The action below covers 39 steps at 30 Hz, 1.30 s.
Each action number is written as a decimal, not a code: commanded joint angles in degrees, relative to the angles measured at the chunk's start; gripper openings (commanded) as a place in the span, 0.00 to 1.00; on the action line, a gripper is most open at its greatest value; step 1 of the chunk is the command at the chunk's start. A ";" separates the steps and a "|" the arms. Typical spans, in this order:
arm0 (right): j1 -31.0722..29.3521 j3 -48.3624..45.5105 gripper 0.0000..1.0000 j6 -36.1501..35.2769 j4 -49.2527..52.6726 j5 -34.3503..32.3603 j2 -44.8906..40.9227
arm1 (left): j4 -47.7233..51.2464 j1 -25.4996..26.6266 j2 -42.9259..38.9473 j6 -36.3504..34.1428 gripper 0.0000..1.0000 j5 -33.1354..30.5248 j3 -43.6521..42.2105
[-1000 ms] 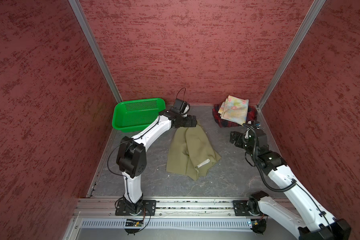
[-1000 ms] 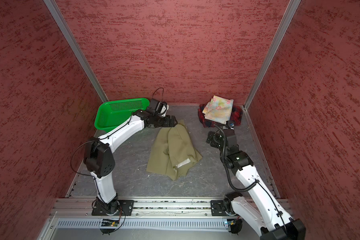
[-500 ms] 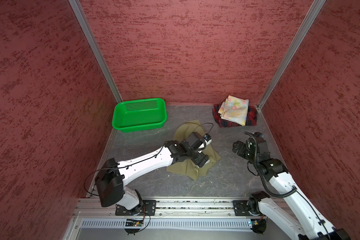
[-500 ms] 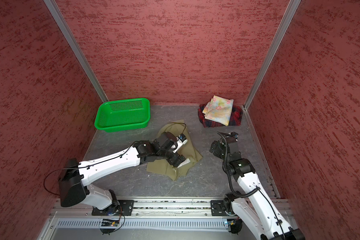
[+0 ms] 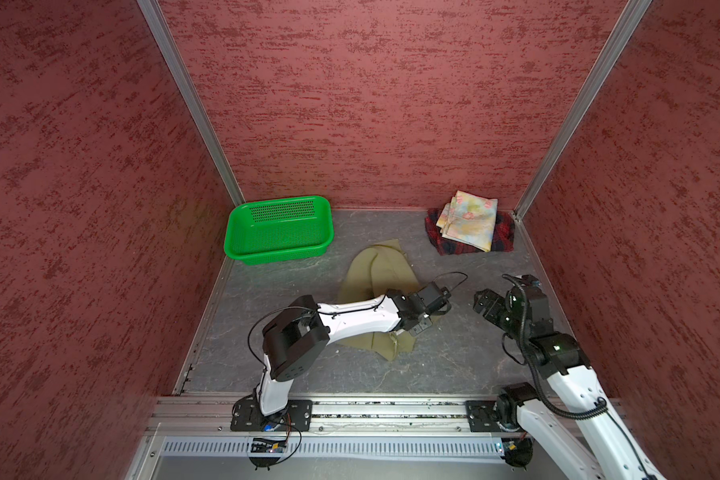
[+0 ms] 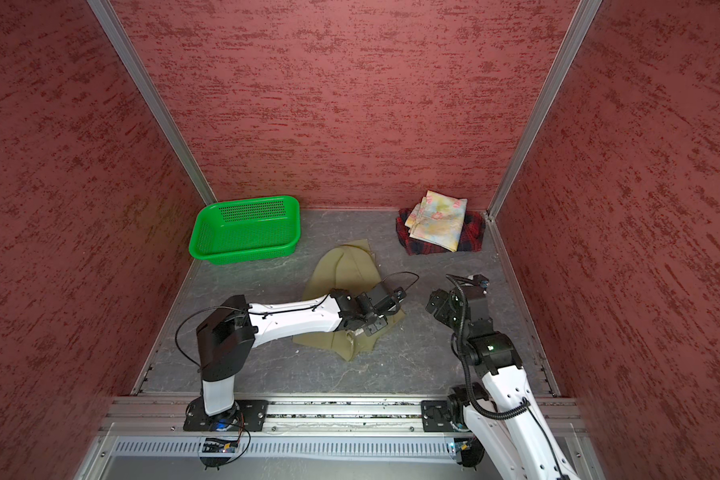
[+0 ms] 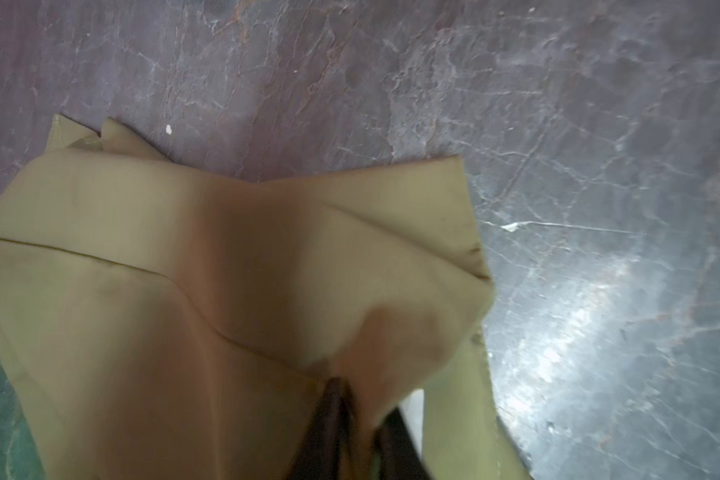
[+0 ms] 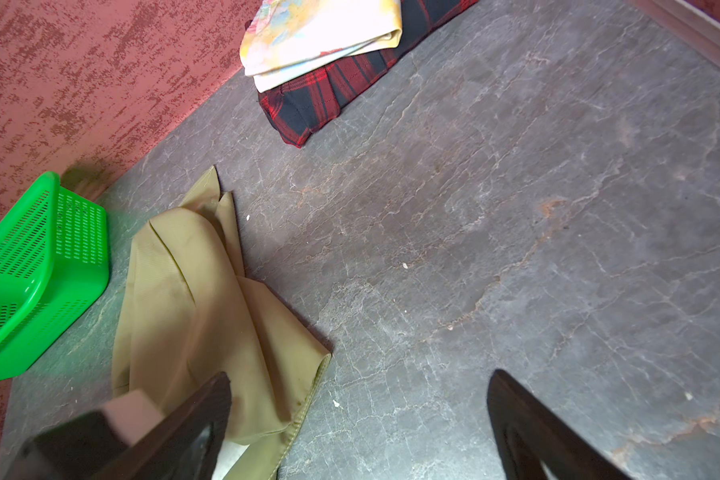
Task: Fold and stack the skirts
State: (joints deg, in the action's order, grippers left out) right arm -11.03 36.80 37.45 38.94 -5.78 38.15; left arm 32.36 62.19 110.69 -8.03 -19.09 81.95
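The olive-khaki skirt [image 5: 375,270] [image 6: 346,270] lies rumpled mid-floor. My left gripper [image 5: 420,327] [image 6: 371,328] is over its near right part, shut on a raised fold of the cloth [image 7: 184,291]; in the left wrist view the jaws [image 7: 358,399] pinch that fold. Just to the right of the skirt [image 8: 184,311], my right gripper [image 5: 481,305] [image 6: 433,307] [image 8: 360,376] hovers open and empty over bare floor. At the back right, the folded pastel floral skirt [image 5: 470,220] [image 6: 437,222] [image 8: 316,37] rests on the folded plaid skirt [image 5: 454,247] [image 6: 472,232] [image 8: 321,99].
A green perforated basket [image 5: 281,200] [image 6: 246,254] [image 8: 38,257] stands at the back left against the wall. Red textured walls close in three sides. A metal rail [image 5: 391,409] with both arm bases runs along the front edge.
My left arm swung from the skirt's far end by the basket to its near right part and shut on the cloth. My right arm drew back slightly toward the front.
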 commanded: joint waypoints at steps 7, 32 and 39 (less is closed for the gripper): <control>-0.02 -2.06 0.97 -2.73 -11.11 8.24 2.25 | -1.18 -5.37 -6.22 2.12 0.00 -4.59 13.62; -18.61 -13.15 0.85 -6.82 -43.58 17.85 1.90 | 3.23 -14.90 -14.55 9.87 0.00 -10.07 24.70; -24.32 -20.93 0.77 -12.97 -53.16 14.99 0.26 | 5.05 -16.71 -13.97 12.13 0.00 -8.81 27.53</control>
State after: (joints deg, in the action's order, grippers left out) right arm -33.80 18.68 28.45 -7.16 10.98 39.86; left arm 37.56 46.13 97.12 2.20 -27.77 107.39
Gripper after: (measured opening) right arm 0.773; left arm 0.058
